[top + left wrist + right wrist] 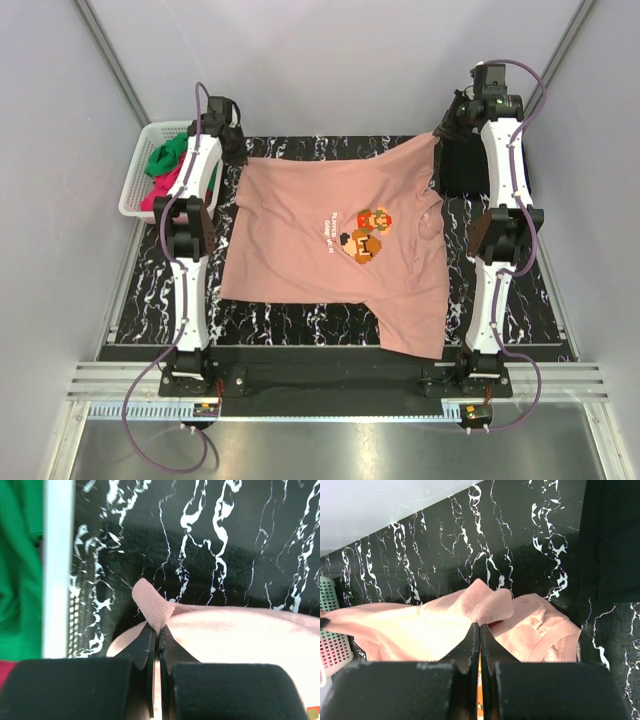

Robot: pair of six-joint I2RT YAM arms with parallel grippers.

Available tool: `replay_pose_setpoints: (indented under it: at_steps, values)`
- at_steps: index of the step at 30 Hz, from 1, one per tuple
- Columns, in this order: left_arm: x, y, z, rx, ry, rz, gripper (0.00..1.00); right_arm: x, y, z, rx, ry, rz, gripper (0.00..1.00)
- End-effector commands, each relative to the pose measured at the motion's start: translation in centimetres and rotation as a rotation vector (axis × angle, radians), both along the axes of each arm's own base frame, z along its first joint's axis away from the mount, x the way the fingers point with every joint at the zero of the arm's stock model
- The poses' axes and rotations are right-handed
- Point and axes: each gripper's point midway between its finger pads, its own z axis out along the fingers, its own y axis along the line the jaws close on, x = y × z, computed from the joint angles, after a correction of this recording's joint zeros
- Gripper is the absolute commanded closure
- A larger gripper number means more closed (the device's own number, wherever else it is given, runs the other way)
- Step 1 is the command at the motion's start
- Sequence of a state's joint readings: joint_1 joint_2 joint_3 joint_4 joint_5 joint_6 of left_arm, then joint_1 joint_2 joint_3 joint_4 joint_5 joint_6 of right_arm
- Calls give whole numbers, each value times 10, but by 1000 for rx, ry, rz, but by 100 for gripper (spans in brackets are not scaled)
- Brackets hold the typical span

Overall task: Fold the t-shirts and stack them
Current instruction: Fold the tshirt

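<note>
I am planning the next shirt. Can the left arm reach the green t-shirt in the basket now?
Probably not yet: the left fingers are shut on a corner of the pink t-shirt. The green t-shirt lies beside that arm in the open white basket, so after release the way looks free.

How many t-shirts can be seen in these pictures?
4. A salmon-pink t-shirt spread on the table; green t-shirt and magenta-red t-shirt in the white basket, left; black t-shirt at the far right. The basket may hide more.
</note>
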State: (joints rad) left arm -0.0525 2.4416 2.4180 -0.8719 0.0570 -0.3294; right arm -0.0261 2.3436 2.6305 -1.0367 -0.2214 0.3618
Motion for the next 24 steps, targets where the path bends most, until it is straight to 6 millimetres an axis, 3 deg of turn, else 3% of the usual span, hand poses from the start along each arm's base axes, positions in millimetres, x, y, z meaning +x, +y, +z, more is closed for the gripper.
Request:
replay_pose_setpoints:
  at_steps: [1, 6, 10, 12, 13, 15, 16, 17, 18, 20, 24]
  values:
    - [15, -11, 26, -30, -96, -60, 100, -4, 0, 42, -22, -102, 6, 100]
    - [8, -10, 40, -25, -109, -71, 100, -4, 3, 48, -6, -116, 12, 100]
    - [-4, -10, 47, -28, -95, -72, 100, -13, 6, 38, -4, -72, 15, 100]
    - [-13, -10, 54, -25, -85, -77, 100, -21, 10, 42, -10, -68, 27, 100]
    - [-21, -11, 46, -21, -52, -77, 100, -25, 11, 35, -12, -45, 32, 100]
    - [-32, -11, 56, 1, -55, -87, 100, -35, 10, 38, -16, -35, 27, 100]
    - [-40, -9, 49, 14, -31, -80, 100, -40, 10, 28, -16, -5, 27, 100]
    - [-45, -8, 57, 14, -40, -75, 100, -44, 25, 26, -15, 4, 55, 100]
    - [-48, -8, 59, 13, -37, -74, 100, -49, 27, 30, -18, -1, 62, 100]
    - [-57, -7, 61, 13, -27, -74, 100, -57, 33, 19, -27, 33, 76, 100]
    - [-64, -4, 67, 24, -30, -61, 100, -62, 20, 24, -95, 20, 23, 100]
